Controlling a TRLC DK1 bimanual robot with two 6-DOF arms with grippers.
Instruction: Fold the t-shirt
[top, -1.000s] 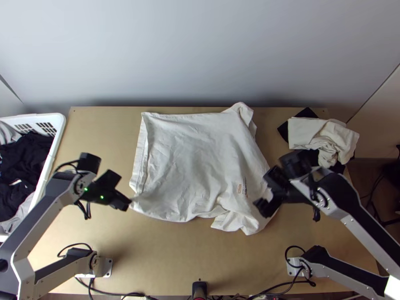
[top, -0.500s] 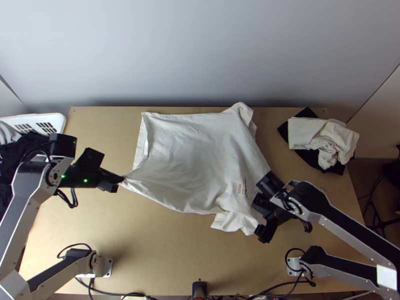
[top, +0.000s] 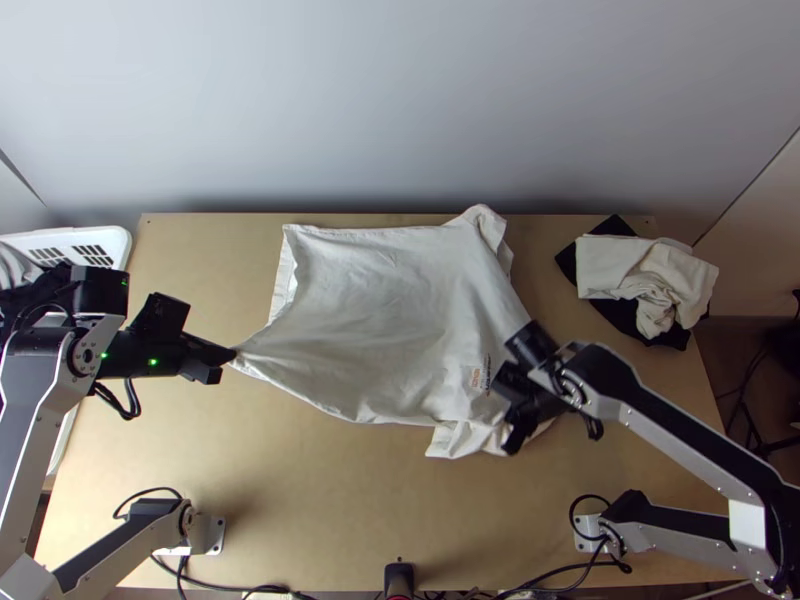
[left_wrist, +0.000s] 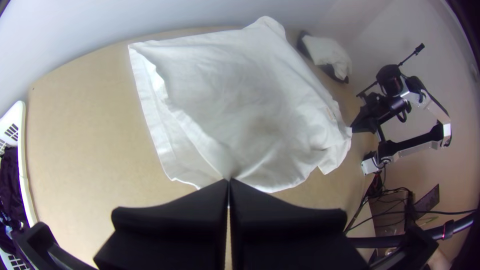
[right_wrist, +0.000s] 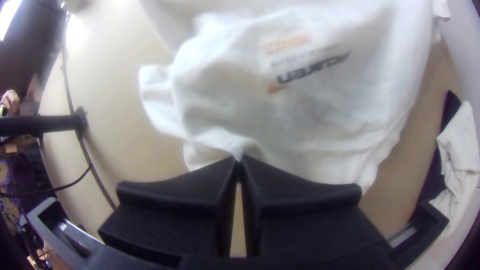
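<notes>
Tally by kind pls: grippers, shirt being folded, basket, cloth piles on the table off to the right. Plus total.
Grippers: 2 (left gripper, right gripper)
White t-shirt: 1
White basket: 1
Cloth pile, white on black: 1
Total: 5
Clothes in the basket overlap, can't be counted, so left out.

T-shirt (top: 390, 310): white; chest print; spread, rumpled; edges pinched in jaws; on table
</notes>
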